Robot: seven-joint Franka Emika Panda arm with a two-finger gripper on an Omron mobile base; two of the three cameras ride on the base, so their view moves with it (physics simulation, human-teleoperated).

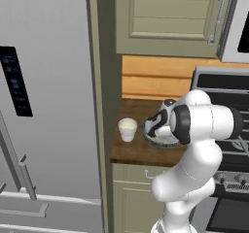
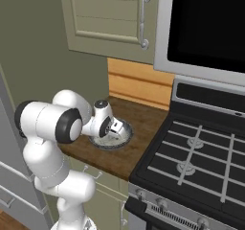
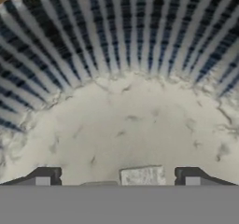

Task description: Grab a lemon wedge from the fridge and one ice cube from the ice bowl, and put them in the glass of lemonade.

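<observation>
Two dark fingertips (image 3: 43,175) of my gripper (image 3: 117,178) are standing wide apart at the bottom of the hand view, pinching nothing, and a small pale speckled block, which I am taking for an ice cube (image 3: 142,175), is lying between them on the whitish speckled floor of the ice bowl (image 3: 116,36). I am reaching down into that bowl, whose ribbed dark-and-light wall is curving around the far side of my fingers. From the left base view, my hand is hanging over the grey bowl (image 1: 156,139), which is sitting on the brown wooden counter (image 1: 131,152), and my own forearm is hiding much of it. The glass of lemonade (image 1: 127,129) is standing upright just beside the bowl on its fridge side, apart from my hand, with pale yellowish liquid inside. The fridge (image 1: 46,106) is rising tall and grey at the left of that view, its doors shut, its black panel and bar handles facing me. From the right base view, I am seeing my gripper (image 2: 116,127) tipped down inside the bowl's rim (image 2: 125,137), with the black stove (image 2: 196,152) lying just beside the counter.
</observation>
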